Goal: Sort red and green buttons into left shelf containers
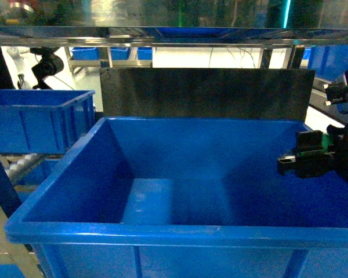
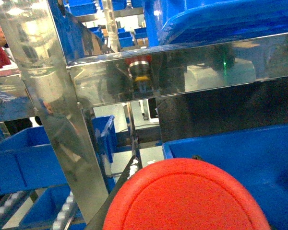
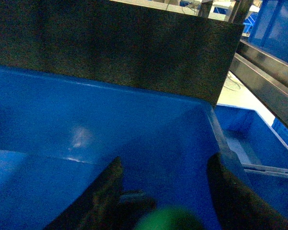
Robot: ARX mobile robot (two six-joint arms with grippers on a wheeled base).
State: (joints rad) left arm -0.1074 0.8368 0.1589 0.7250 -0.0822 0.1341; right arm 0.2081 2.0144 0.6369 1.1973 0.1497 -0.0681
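Blue plastic fills most of the head view: a large open bin [image 1: 162, 191] sits on the shelf with a dark panel [image 1: 206, 92] behind its far wall. The right gripper [image 1: 287, 165] hangs over the bin's right rim; in its wrist view the fingers [image 3: 105, 191] are open around the green button [image 3: 170, 219], which is blurred. The left gripper [image 2: 134, 191] holds the red button [image 2: 187, 196] beside a steel shelf post [image 2: 62, 120], above a second blue bin [image 2: 240, 158].

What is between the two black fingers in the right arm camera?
A blurry green button sits low between the right tool's fingers, with the blue bin's wall behind. It also shows, partly hidden, in the head view.
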